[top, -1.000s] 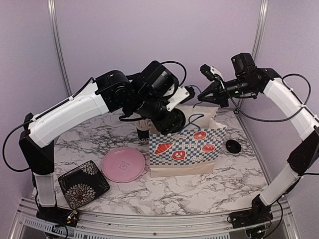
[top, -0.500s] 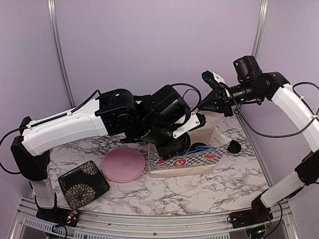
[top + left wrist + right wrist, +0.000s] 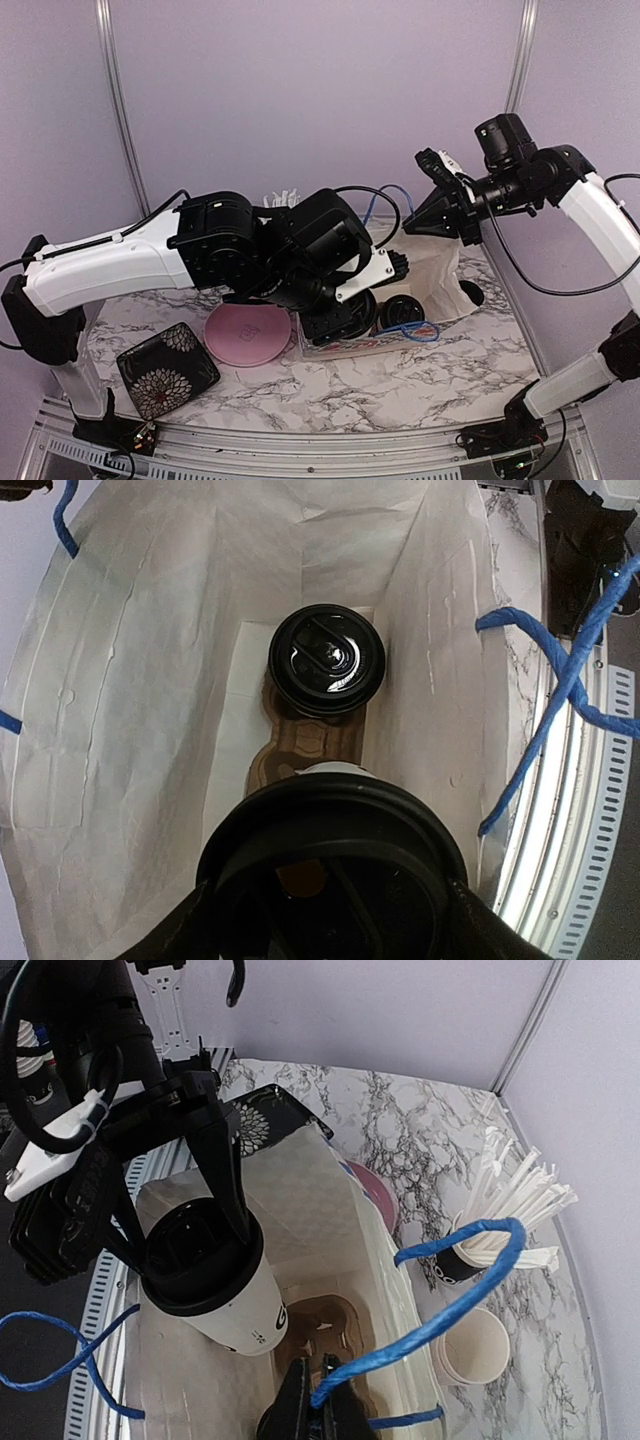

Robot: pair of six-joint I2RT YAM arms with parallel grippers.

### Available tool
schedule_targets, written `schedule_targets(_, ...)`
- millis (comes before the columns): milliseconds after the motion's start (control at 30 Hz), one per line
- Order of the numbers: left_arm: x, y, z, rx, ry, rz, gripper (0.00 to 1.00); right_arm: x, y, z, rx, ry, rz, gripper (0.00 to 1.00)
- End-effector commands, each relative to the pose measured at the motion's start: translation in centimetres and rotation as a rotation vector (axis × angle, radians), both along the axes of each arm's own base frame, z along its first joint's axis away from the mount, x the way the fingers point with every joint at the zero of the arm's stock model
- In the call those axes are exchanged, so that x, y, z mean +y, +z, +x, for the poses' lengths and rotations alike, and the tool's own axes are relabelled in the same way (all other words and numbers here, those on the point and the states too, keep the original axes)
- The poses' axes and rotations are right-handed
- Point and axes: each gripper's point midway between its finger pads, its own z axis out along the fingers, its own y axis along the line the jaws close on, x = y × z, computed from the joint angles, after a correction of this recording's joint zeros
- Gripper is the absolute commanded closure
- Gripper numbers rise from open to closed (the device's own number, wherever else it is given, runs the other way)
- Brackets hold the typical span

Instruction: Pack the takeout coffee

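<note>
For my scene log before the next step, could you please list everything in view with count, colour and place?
held coffee cup: one, white, black lid, in the bag's mouth
packed coffee cup: one, black lid, in the carrier
carrier: one, brown, bag floor
paper bag: one, white inside, right of centre
rope handles: two, blue, on the bag
loose lid: one, black, right of bag
plate: one, pink, left of bag
square dish: one, black floral, near left
stick cup: one, black, white sticks, back
empty paper cups: stack, white, beside stick cup
table: one, marble
left end effector: closed on held coffee cup
right end effector: shut on one of the rope handles
</note>
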Motion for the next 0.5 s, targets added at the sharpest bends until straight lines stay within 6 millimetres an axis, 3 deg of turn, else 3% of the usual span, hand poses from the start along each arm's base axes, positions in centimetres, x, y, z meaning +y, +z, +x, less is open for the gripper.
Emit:
schedule_targets(0, 0.5, 0.8, -2.2, 0.064, -0.05, -0.025, 0.4, -0.2, 0.4, -2.6, 0.028, 0.068, 0.017, 0.95)
schedule_targets(300, -0.5, -0.8, -4.7, 0.086, -0.146, 0.018, 0.4, -0.3, -0.3, -4.6, 0.1, 0.114, 0.016, 0.94)
schedule_targets(467, -0.6, -1.3, -5.3, 0.095, -0.148, 0.024, 0.4, -0.5, -0.9, -4.8, 0.106, 0.117, 0.008, 0.83)
